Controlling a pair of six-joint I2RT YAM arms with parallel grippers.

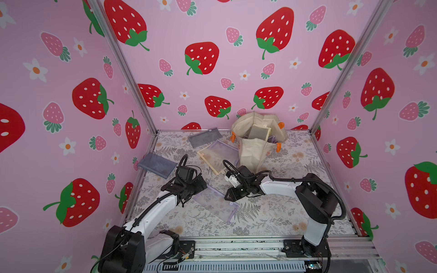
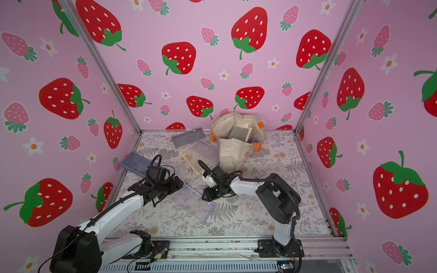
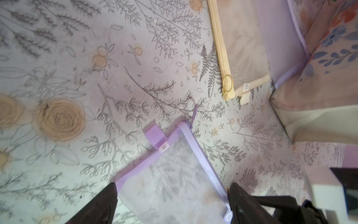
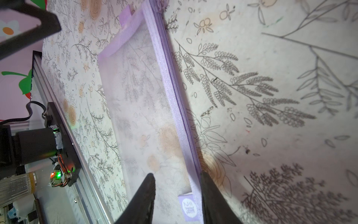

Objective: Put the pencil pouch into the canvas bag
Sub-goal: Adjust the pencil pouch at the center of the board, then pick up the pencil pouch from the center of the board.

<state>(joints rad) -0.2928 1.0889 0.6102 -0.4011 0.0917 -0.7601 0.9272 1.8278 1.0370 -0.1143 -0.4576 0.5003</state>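
the pouch (image 1: 214, 205) lies flat on the table (image 1: 272, 219) between the two grippers, well apart from the bag (image 1: 254, 153). the bag stands open-mouthed at the back, right of centre, with a cream pouch (image 1: 259, 132) showing inside.

the pouch's long axis slants across the table. the end with the loop and zip pull sits by the left gripper (image 3: 172, 201). the labelled end sits by the right gripper (image 4: 179, 194), a little nearer the front. the zip edge is the long side facing the bag.

the left fingers (image 3: 100, 205) are spread wide, one on either side of the pouch, and pinch nothing. the right fingers (image 4: 147, 195) stand part way apart, one over the mesh and one just outside the zip edge by the label. i cannot tell whether their tips touch the fabric.

the right arm is nearer the bag. so closing on that zip edge and carrying the pouch back and rightward looks the likely step. hung from one corner, the mesh would probably droop.
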